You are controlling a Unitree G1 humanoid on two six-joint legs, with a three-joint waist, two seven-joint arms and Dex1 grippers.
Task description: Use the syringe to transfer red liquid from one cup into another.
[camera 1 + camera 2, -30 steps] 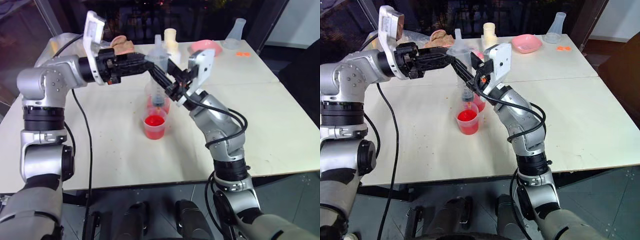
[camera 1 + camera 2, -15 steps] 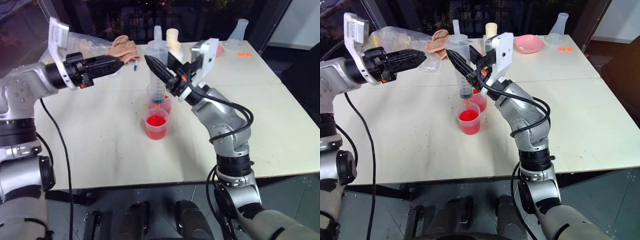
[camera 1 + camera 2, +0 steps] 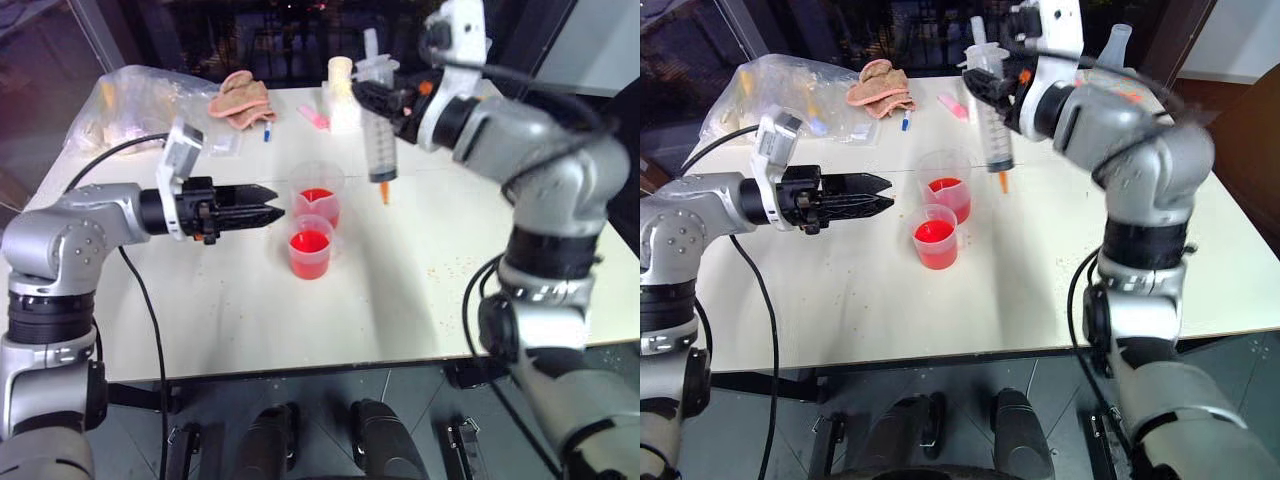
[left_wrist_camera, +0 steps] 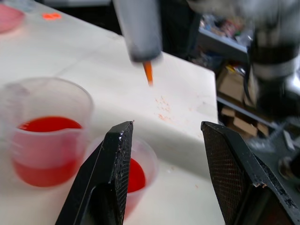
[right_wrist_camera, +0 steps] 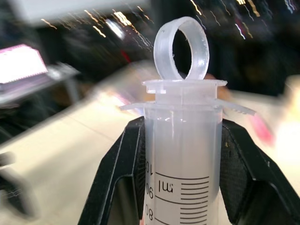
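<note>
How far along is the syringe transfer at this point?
Done, by the look of it: both cups hold red liquid, the taller cup and the shorter cup in front of it. In hand: the right gripper holds the syringe upright above the table, off to the side of the cups, orange tip down. The left gripper is open beside the cups. Left: probably setting the syringe down.

Probably a lab; white table [image 3: 420, 300], conical flask [image 3: 1118, 45], measuring cups [image 3: 943, 186]

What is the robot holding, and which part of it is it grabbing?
The right gripper holds the syringe by the top of its tube, just under the flange. The left gripper is open and holds nothing.
</note>
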